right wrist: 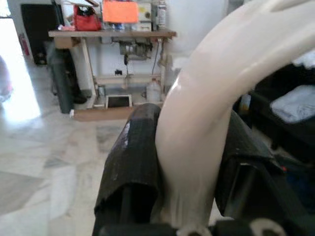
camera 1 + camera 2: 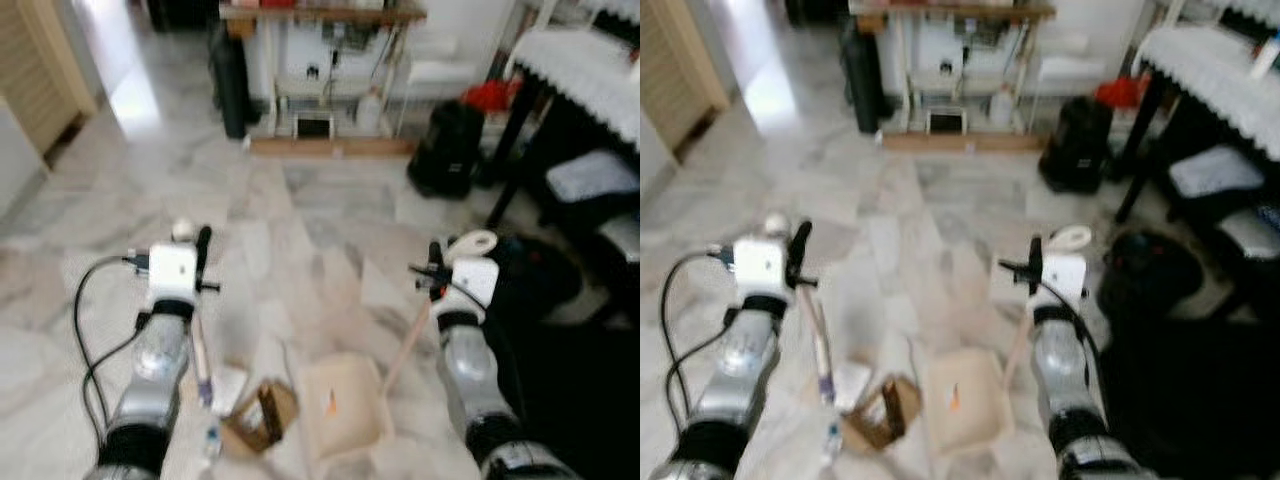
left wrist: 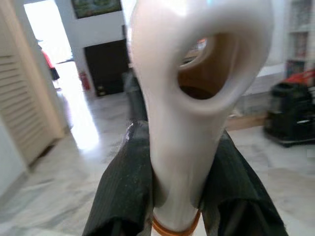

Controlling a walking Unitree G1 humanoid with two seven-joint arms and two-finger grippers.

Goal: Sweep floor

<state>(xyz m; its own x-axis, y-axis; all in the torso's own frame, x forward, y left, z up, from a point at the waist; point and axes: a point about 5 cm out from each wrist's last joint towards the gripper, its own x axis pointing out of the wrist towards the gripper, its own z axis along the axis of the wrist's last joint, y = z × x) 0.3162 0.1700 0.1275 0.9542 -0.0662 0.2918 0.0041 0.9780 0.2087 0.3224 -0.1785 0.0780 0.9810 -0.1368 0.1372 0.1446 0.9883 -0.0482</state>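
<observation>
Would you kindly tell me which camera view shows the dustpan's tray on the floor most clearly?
The left eye view: the dustpan lies open-faced on the marble floor beside brown debris. The right eye view shows it too, but blurrier. The right wrist view shows the dustpan's white handle clamped in the right end effector, not its tray.

left arm [image 2: 150, 400] beside the broom [image 2: 203, 370] pole | both eye views blurring | dustpan [image 2: 345, 405] contents staying unreadable

The floor [image 2: 300, 220] is pale grey-veined marble. Near, a beige dustpan [image 2: 345, 405] sits right of brown cardboard [image 2: 262, 418]. Both handles are cream-white, clasped by black fingers [image 3: 123, 187]. Far right, a black bag [image 2: 448, 148].
</observation>
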